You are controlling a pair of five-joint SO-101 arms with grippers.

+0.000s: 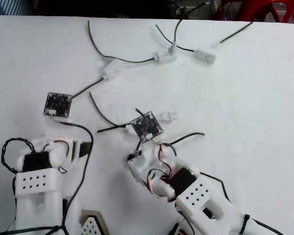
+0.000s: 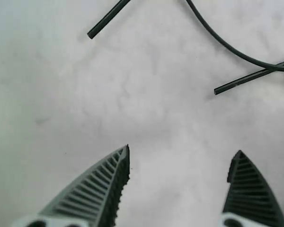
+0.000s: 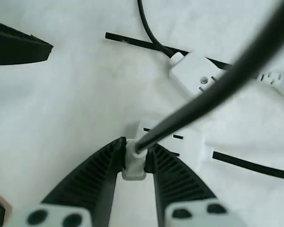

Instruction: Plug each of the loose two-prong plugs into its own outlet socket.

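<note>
the right gripper [image 3: 135,147] is clenched on a small white plug [image 3: 133,164], pinched by its sides right at the tips. the plug's dark cord [image 3: 213,82] comes off it and sweeps away across the scene. just ahead of the tips lies a white socket block [image 3: 182,142] with three thin slots showing; whether the plug touches its edge i cannot tell. the prongs are hidden.

the plug looks light, hard and smooth-sided, so it should lift with no effort, but it could twist or slip between the ribbed pads if the cord pulls. the cord seems the stiffer partner here and will likely steer the plug more than the plug's own weight does. the hold on the body, behind the prongs, looks like the right place. the thin prongs would probably bend if forced in askew. the light socket block may also slide on the table [image 2: 61,94] when pushed unless it is steadied.

farther beyond the tips sits a second white block [image 3: 195,75] with thin dark wires [image 3: 146,45] running by it. the held cord crosses over the slotted block and partly covers it. the left gripper [image 2: 183,152] is released, jaws wide with nothing between them, and two loose wire ends [image 2: 217,90] lie on the table past its tips.
</note>
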